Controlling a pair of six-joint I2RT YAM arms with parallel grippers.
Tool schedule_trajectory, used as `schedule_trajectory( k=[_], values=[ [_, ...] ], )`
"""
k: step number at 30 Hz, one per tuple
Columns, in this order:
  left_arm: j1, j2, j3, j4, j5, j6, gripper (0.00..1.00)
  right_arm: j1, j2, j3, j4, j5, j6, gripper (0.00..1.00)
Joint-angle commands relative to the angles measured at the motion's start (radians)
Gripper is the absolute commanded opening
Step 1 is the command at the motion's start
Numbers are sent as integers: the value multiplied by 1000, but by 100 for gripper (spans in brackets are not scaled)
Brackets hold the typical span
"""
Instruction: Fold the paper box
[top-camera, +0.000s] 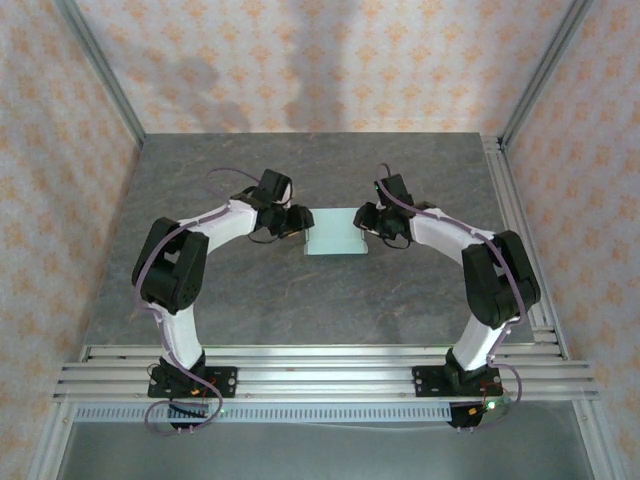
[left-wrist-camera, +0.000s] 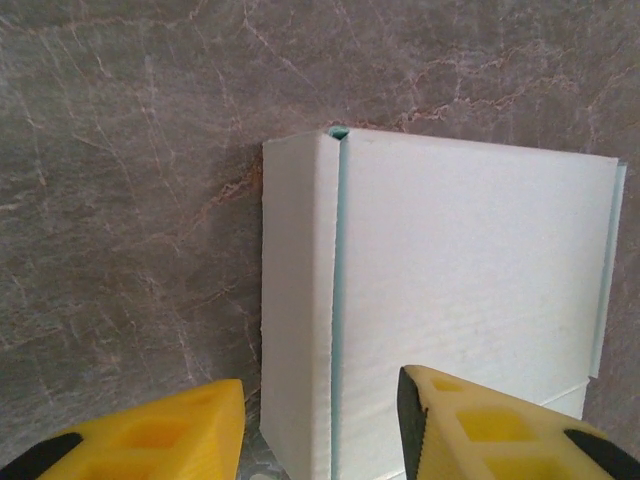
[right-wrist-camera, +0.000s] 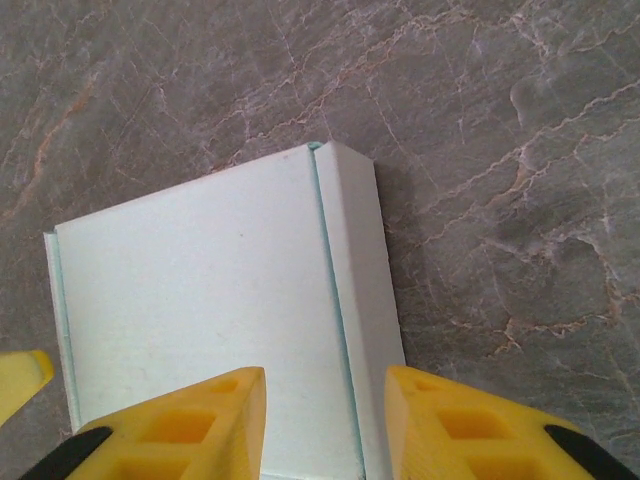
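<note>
With the left hand (left-wrist-camera: 320, 380) and right hand (right-wrist-camera: 325, 372) released astride the side walls (left-wrist-camera: 297, 300) of the paper box (top-camera: 335, 232), both are best squeezed upright evenly.

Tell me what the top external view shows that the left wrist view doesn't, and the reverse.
Top external: the left gripper and right gripper flanking the pale mint card box, the aluminium rails and the patterned walls. Left wrist: the box's narrow side panel and the seam beside it, with the yellow fingertips apart on either side. Shared: the box lying on the grey marbled table.
</note>
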Motion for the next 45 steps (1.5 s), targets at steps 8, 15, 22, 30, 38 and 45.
schedule_trajectory(
  k=[8,15,22,30,38,45],
  values=[
    [4,73,22,3,38,9,29,-4,-17,-12,7,-5,11,37],
    [25,77,-3,18,91,39,13,-2,-14,-2,3,-2,10,37],
    [71,98,-36,70,213,65,9,-4,-31,-7,22,6,15,56],
    [142,133,-86,156,358,65,9,-52,-32,-67,160,-120,97,77],
    [167,154,-84,139,394,114,9,-66,2,-68,278,-284,148,77],
    [168,178,-58,117,391,117,10,-67,26,-75,340,-356,161,73]
  ],
)
